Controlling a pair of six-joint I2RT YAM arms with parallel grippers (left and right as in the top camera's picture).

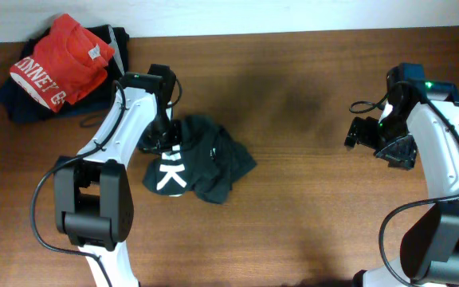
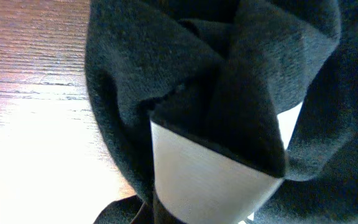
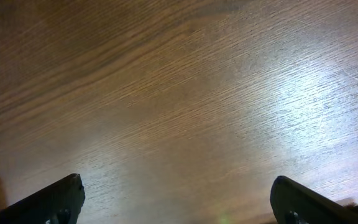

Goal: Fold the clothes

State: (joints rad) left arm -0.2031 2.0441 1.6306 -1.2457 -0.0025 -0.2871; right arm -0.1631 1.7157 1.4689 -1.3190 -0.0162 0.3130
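Grip set: left hand clamped on T-shirt edge.
T-shirt lies toward 4 o'clock; right hand apart, far at 3 o'clock.

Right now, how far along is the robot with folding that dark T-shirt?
Barely started. Done: nothing looks folded; the black T-shirt lies in a crumpled heap on the wooden table, white lettering partly showing. In hand: the left gripper is shut on fabric at the heap's upper-left edge. The right gripper hangs open over bare wood, apart from it. Left: spreading the shirt flat and every fold.
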